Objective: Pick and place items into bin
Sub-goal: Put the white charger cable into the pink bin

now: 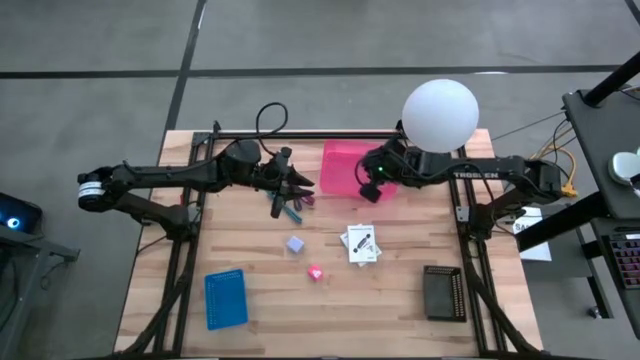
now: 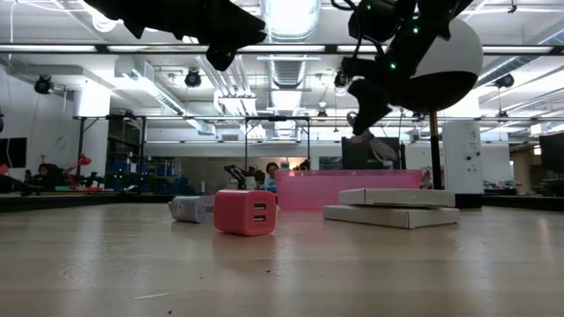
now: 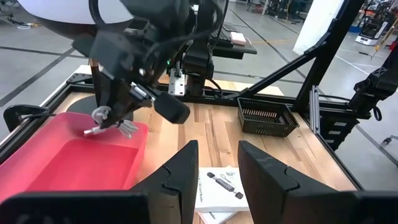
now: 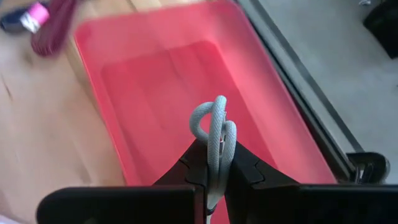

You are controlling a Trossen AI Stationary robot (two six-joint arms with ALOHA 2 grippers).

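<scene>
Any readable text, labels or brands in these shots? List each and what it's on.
"TROSSEN": white letters on the right arm, high view.
White card: black print, apparently pictures of gadgets, too small to read.
Nothing else is legible.

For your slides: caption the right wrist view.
Right gripper shut on a silvery looped cord, held above the pink bin.
</scene>
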